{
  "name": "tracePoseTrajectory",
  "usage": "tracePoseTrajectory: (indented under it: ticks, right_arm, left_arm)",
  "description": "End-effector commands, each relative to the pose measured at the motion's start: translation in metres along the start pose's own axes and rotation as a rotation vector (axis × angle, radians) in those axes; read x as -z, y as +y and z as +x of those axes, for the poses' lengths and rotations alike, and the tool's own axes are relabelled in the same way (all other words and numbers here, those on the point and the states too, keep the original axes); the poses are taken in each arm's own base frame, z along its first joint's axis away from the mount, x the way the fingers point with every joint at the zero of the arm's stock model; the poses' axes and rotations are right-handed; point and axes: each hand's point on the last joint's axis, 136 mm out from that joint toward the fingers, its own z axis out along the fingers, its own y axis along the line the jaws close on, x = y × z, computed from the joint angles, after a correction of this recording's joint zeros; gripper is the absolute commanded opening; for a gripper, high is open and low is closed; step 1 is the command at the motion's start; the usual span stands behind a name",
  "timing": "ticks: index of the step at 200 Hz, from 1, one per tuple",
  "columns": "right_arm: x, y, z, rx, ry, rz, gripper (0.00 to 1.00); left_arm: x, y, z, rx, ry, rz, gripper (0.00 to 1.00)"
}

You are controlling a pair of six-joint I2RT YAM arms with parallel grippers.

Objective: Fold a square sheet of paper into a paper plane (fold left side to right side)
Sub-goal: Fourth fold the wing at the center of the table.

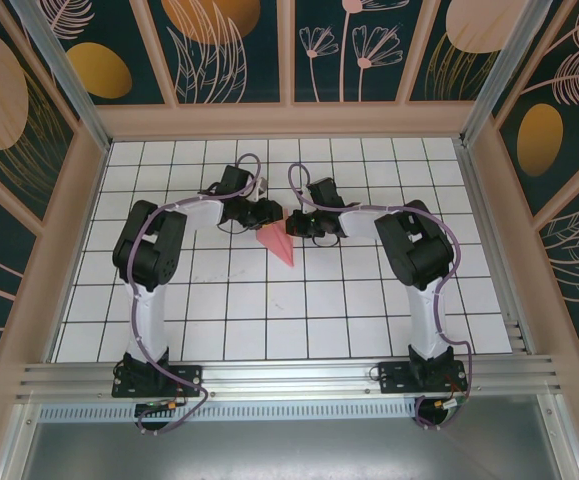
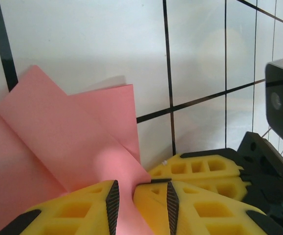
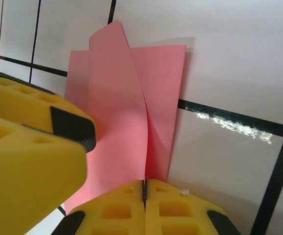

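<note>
Nearest: yellow ribbed fingers (image 2: 95, 210) of left gripper (image 2: 140, 208), pads narrowly apart. A raised flap of the salmon-pink folded paper plane (image 2: 73, 137) stands in the gap; firm contact cannot be told.
Right gripper (image 3: 144, 200): fingers pressed together, paper plane edge apparently nipped at the seam, layers standing up from it.
Location: paper plane is laid mid-table on the white gridded tabletop (image 1: 269, 330), sharp tip toward the arm bases. Its wide end is flanked by both grippers, which nearly touch.
Step (judged): late fold, with the left flap lined up to go over to the right.
Next (judged): flap to be clamped by the left fingers and carried across the centre ridge. Edges to be matched and the crease pressed, with the right pinch used as anchor.
</note>
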Motion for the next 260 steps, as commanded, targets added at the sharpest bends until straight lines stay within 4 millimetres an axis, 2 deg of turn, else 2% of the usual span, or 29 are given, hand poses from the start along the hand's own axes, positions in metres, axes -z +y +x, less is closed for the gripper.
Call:
tracePoseTrajectory:
  ticks: [1, 57, 94, 116, 141, 147, 157, 172, 195, 208, 230, 260]
  right_arm:
    - [-0.015, -0.025, 0.044, -0.019, 0.129, 0.102, 0.07]
    - [-0.014, -0.025, 0.041, -0.008, 0.125, 0.112, 0.08]
    - [-0.008, -0.017, 0.026, 0.007, 0.089, 0.088, 0.11]
    - [0.007, -0.003, 0.006, 0.021, 0.038, 0.058, 0.2]
    - [0.032, 0.018, -0.01, 0.054, -0.023, 0.041, 0.28]
    - [0.044, 0.011, -0.02, 0.041, -0.052, 0.054, 0.29]
    - [0.055, 0.014, -0.022, 0.046, -0.069, 0.06, 0.31]
    - [0.066, 0.022, -0.017, 0.051, -0.072, 0.041, 0.31]
    - [0.072, 0.035, 0.002, 0.048, -0.033, -0.01, 0.3]
    - [0.065, 0.053, 0.021, 0.068, 0.014, -0.054, 0.29]
    - [0.054, 0.075, 0.039, 0.079, 0.067, -0.125, 0.29]
    - [0.036, 0.082, 0.047, 0.09, 0.104, -0.128, 0.29]
  left_arm:
    - [-0.005, 0.008, -0.002, 0.013, 0.007, -0.025, 0.35]
    - [-0.015, 0.031, 0.01, 0.03, 0.035, -0.078, 0.35]
    - [-0.02, 0.051, 0.022, 0.048, 0.054, -0.128, 0.35]
    - [-0.022, 0.063, 0.032, 0.064, 0.067, -0.152, 0.35]
    - [-0.024, 0.067, 0.037, 0.079, 0.07, -0.151, 0.35]
    - [-0.024, 0.068, 0.038, 0.082, 0.071, -0.152, 0.34]
    - [-0.024, 0.069, 0.038, 0.084, 0.07, -0.154, 0.34]
    - [-0.023, 0.067, 0.038, 0.084, 0.066, -0.151, 0.34]
    - [-0.023, 0.066, 0.036, 0.083, 0.06, -0.148, 0.34]
    - [-0.023, 0.066, 0.037, 0.083, 0.061, -0.147, 0.34]
    - [-0.023, 0.066, 0.037, 0.08, 0.062, -0.144, 0.34]
    - [-0.023, 0.064, 0.035, 0.079, 0.059, -0.141, 0.34]
